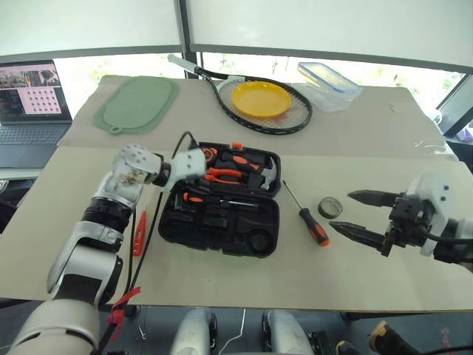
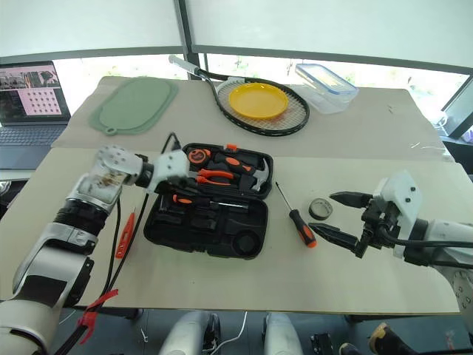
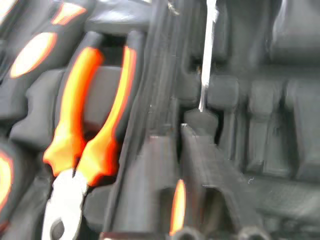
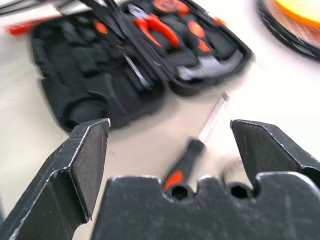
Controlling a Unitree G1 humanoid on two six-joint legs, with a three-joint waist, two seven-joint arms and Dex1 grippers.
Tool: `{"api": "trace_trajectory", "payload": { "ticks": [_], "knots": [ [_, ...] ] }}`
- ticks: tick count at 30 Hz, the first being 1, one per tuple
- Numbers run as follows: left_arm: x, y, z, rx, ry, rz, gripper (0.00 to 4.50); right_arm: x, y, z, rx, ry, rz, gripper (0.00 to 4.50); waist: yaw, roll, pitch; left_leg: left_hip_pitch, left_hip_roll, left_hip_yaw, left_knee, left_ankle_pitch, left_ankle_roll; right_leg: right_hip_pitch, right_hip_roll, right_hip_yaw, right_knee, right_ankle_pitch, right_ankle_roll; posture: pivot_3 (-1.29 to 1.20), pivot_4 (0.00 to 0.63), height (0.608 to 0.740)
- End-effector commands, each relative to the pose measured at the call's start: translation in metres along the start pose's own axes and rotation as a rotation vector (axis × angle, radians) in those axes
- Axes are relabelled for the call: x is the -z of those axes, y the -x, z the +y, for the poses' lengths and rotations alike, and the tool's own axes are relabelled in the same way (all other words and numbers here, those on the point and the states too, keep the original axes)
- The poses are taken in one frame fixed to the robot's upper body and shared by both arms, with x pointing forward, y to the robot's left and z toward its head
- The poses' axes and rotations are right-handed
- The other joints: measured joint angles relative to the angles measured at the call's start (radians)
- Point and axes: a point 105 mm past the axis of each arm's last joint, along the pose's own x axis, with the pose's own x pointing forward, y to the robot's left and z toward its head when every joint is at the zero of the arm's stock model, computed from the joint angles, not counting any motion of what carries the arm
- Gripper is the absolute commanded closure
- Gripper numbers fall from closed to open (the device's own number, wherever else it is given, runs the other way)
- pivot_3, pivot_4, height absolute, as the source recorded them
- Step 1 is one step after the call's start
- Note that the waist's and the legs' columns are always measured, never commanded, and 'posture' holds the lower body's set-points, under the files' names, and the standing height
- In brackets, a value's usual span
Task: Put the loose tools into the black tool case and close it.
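On the beige desk (image 1: 244,288), the black hard-plastic tool case (image 1: 222,201) lies open, with both hands near it.
Nearest, right of the case, the right hand (image 1: 355,214) hovers above the desk with its two black fingers spread wide and nothing between them. Between that hand and the case lie a long screwdriver with a black-orange handle (image 1: 307,217) and a small grey tape roll (image 1: 330,206). A slim all-orange tester screwdriver (image 1: 139,232) lies just left of the case. The left hand (image 1: 194,171) is over the case's left side; I cannot tell how far its fingers are parted. Inside, orange-handled pliers (image 3: 82,150) sit beside a second screwdriver (image 1: 211,200). Beyond the case rests a yellow round plate (image 1: 261,98) on a black racket (image 1: 259,111).
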Motion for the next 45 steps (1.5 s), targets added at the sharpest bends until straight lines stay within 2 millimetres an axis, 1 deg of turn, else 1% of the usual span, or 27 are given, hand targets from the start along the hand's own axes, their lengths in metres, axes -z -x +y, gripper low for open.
{"api": "trace_trajectory", "payload": {
  "ticks": [1,3,4,5,7,8,11,14,16,20,23,25,27,28,31,33,34,35,38,42,43,45],
  "knots": [
    [-0.061,0.041,-0.017,0.06,0.085,-0.255,2.3,0.008,0.011,0.0,0.109,-0.034,0.022,0.0,-0.001,0.0,0.0,0.0,0.0,0.0,0.0,0.0,0.0,0.0,0.0,0.0,0.0,0.0,0.0,0.0,0.15,0.738],
    [-0.079,0.052,-0.032,0.107,0.148,-0.332,1.61,0.018,0.018,0.005,0.151,-0.086,0.038,0.0,-0.001,0.001,-0.001,0.0,0.001,0.0,0.0,0.0,0.0,0.0,0.0,0.0,0.0,-0.001,0.001,0.0,0.15,0.738],
    [-0.087,0.055,-0.04,0.133,0.179,-0.359,1.18,0.022,0.021,0.008,0.165,-0.102,0.052,0.0,0.0,0.001,-0.001,0.0,0.001,0.0,0.0,0.0,0.0,0.001,-0.001,0.001,0.0,-0.001,0.001,0.0,0.15,0.738],
    [-0.093,0.058,-0.049,0.163,0.199,-0.381,0.9,0.027,0.027,0.011,0.179,-0.114,0.069,0.0,0.002,0.001,-0.001,0.001,0.002,0.0,0.0,0.0,0.0,0.001,-0.001,0.001,0.0,-0.001,0.002,0.0,0.15,0.738],
    [-0.101,0.061,-0.067,0.22,0.23,-0.4,0.16,0.034,0.038,0.016,0.212,-0.147,0.092,0.0,0.003,0.001,-0.001,0.001,0.002,-0.001,0.0,0.0,0.0,0.003,-0.001,0.0,0.0,-0.002,0.002,0.0,0.15,0.738],
    [-0.103,0.062,-0.075,0.245,0.234,-0.403,0.07,0.036,0.042,0.019,0.225,-0.162,0.101,0.0,0.003,0.001,-0.001,0.002,0.002,-0.001,0.0,0.0,0.001,0.004,-0.001,0.0,0.0,-0.002,0.003,0.0,0.15,0.738],
    [-0.102,0.062,-0.091,0.28,0.23,-0.385,0.07,0.042,0.049,0.025,0.23,-0.19,0.123,0.0,0.0,0.001,-0.001,0.005,0.001,-0.001,0.0,-0.001,0.001,0.006,-0.001,0.001,0.0,-0.001,0.002,0.0,0.15,0.738],
    [-0.097,0.055,-0.104,0.3,0.214,-0.351,0.07,0.051,0.041,0.027,0.197,-0.206,0.144,0.0,-0.004,0.001,-0.001,0.009,-0.001,-0.001,-0.001,0.0,0.0,0.008,0.0,0.003,0.0,-0.001,0.002,0.0,0.15,0.738],
    [-0.096,0.051,-0.108,0.303,0.195,-0.338,0.07,0.053,0.028,0.024,0.184,-0.222,0.126,0.0,-0.007,0.001,-0.001,0.01,-0.001,-0.001,-0.002,0.0,-0.001,0.008,0.001,0.004,0.0,-0.001,0.001,0.0,0.15,0.738],
    [-0.092,0.046,-0.106,0.251,0.137,-0.314,0.07,0.055,-0.006,0.022,0.15,-0.247,0.084,0.0,-0.01,0.0,-0.001,0.011,-0.002,-0.001,-0.002,0.0,-0.001,0.008,0.001,0.005,0.0,-0.001,0.0,0.0,0.15,0.738],
    [-0.088,0.047,-0.105,0.225,0.117,-0.297,0.07,0.057,-0.031,0.019,0.164,-0.272,0.056,0.0,-0.009,0.0,-0.001,0.01,-0.003,-0.001,-0.003,0.001,-0.001,0.007,0.001,0.005,0.0,-0.001,0.0,0.0,0.15,0.738],
    [-0.086,0.048,-0.103,0.203,0.105,-0.286,0.07,0.058,-0.042,0.019,0.168,-0.282,0.048,0.0,-0.007,0.0,-0.001,0.009,-0.003,-0.001,-0.003,0.001,-0.001,0.006,0.0,0.005,0.0,-0.001,0.0,0.0,0.15,0.738],
    [-0.085,0.05,-0.1,0.169,0.087,-0.287,0.07,0.064,-0.054,0.021,0.183,-0.279,0.067,0.0,-0.005,0.0,-0.001,0.008,-0.004,-0.001,-0.003,0.001,-0.001,0.006,0.0,0.005,0.0,-0.001,0.0,0.0,0.15,0.738],
    [-0.085,0.051,-0.098,0.152,0.08,-0.29,0.07,0.07,-0.06,0.021,0.196,-0.269,0.092,0.0,-0.003,0.0,-0.001,0.008,-0.004,-0.001,-0.003,0.001,-0.001,0.006,0.0,0.004,0.0,-0.001,0.0,0.0,0.15,0.738],
    [-0.085,0.052,-0.098,0.141,0.069,-0.288,0.07,0.082,-0.073,0.021,0.234,-0.228,0.137,0.0,-0.003,-0.001,-0.001,0.008,-0.004,0.0,-0.003,0.001,-0.001,0.006,0.0,0.004,0.0,-0.001,0.0,0.0,0.15,0.738],
    [-0.085,0.052,-0.098,0.139,0.067,-0.285,0.0,0.085,-0.076,0.019,0.269,-0.205,0.141,0.52,-0.005,-0.002,-0.002,0.009,-0.003,0.0,-0.003,0.001,-0.001,0.006,0.0,0.004,0.0,-0.001,0.0,0.0,0.15,0.738],
    [-0.085,0.052,-0.098,0.137,0.066,-0.285,0.0,0.084,-0.076,0.021,0.278,-0.212,0.134,0.67,-0.006,-0.003,-0.003,0.01,-0.003,0.0,-0.003,0.001,-0.001,0.007,0.0,0.004,0.0,-0.001,0.0,0.0,0.15,0.738],
    [-0.085,0.052,-0.097,0.135,0.066,-0.285,0.0,0.084,-0.075,0.023,0.278,-0.212,0.128,0.93,-0.007,-0.004,-0.003,0.01,-0.003,0.0,-0.003,0.001,-0.001,0.007,0.0,0.004,0.0,-0.001,0.0,0.0,0.15,0.738],
    [-0.083,0.054,-0.095,0.124,0.067,-0.285,0.0,0.082,-0.071,0.033,0.264,-0.201,0.124,2.06,-0.008,-0.004,-0.003,0.01,-0.003,0.0,-0.004,0.001,-0.001,0.007,0.0,0.004,0.001,-0.002,0.0,0.0,0.15,0.738],
    [-0.078,0.055,-0.095,0.121,0.08,-0.268,0.0,0.078,-0.057,0.037,0.29,-0.212,0.113,3.4,-0.006,-0.004,-0.003,0.01,-0.003,0.0,-0.004,0.001,-0.001,0.007,0.0,0.004,0.0,-0.002,0.0,0.0,0.15,0.738],
    [-0.077,0.056,-0.095,0.119,0.083,-0.265,0.0,0.076,-0.053,0.037,0.298,-0.217,0.11,3.48,-0.005,-0.004,-0.003,0.01,-0.003,0.0,-0.004,0.001,-0.001,0.007,0.0,0.004,0.0,-0.002,0.0,0.0,0.15,0.738],
    [-0.073,0.057,-0.093,0.107,0.095,-0.255,0.0,0.072,-0.041,0.036,0.311,-0.225,0.109,3.48,-0.004,-0.004,-0.003,0.01,-0.003,0.0,-0.004,0.001,-0.001,0.007,0.0,0.004,0.0,-0.002,0.0,0.0,0.15,0.738]
  ]
}}
